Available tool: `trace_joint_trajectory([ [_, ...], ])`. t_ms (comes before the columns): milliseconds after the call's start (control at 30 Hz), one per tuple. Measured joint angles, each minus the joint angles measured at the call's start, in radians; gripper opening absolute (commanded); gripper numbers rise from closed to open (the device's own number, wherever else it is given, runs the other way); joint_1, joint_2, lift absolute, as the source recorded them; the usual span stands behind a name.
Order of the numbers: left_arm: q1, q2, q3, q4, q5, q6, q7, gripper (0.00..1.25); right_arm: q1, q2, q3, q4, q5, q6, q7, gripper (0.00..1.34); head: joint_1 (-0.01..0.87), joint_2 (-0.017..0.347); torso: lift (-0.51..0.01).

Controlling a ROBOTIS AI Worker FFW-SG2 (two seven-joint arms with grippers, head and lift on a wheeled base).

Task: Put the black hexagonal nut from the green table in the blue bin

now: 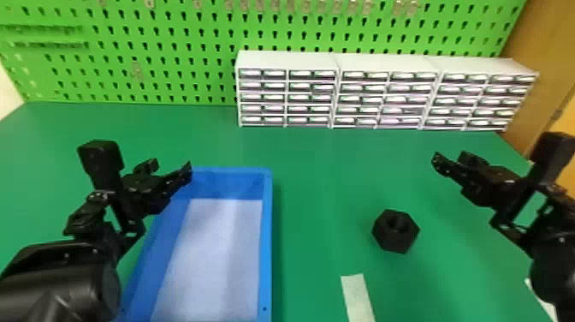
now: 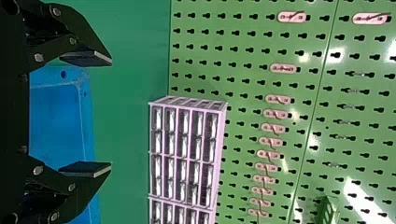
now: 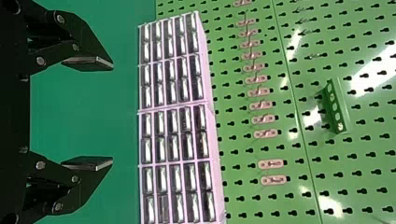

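Currently, the black hexagonal nut [image 1: 395, 242] is lying on the green table [image 1: 325, 171], between the right edge of the blue bin [image 1: 266, 240] and the table's right edge, its hole facing up; a pale strip [image 1: 358, 299] is lying near the nut, on its near side; the left gripper [image 1: 171, 165] is hovering by the bin's far left corner, its jaws standing wide apart; the right gripper [image 1: 451, 157] is hovering toward the table's right edge, its jaws likewise spread and empty; white drawer cabinets [image 1: 286, 61] are standing along the table's far edge, before a green pegboard [image 1: 171, 77].
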Motion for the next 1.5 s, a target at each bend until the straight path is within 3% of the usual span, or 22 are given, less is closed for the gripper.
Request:
trace_joint_trajectory([
  [1167,0.0,0.0,0.004,-0.003,0.002,-0.004,0.0,0.79,-0.009,-0.012,0.002,0.0,0.0,0.007,-0.001,0.8,0.691,0.009,-0.097],
  [1500,0.0,0.0,0.006,-0.007,0.003,-0.005,0.0,0.79,-0.031,-0.035,0.021,-0.001,-0.016,0.096,-0.003,0.8,0.691,0.009,-0.097],
])
